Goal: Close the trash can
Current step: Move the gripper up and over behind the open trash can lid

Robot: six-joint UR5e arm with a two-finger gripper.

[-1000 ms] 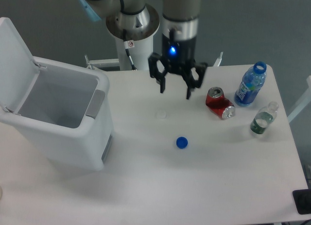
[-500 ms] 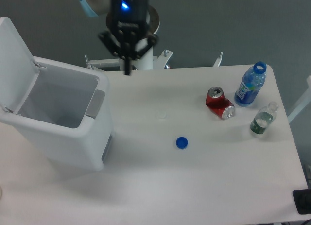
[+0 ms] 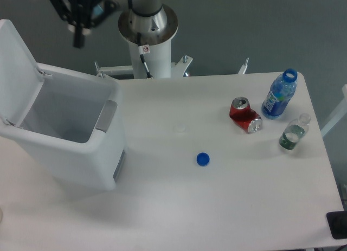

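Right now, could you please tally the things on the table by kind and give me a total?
Trash can, lid open: 1
Bottles, blue and clear: 2
Crushed red can: 1
Loose caps, blue and white: 2
Total: 6

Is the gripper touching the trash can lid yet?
Apart. The fixed camera shows the gripper up at the top edge, with grey floor visible between it and the raised lid of the trash can.
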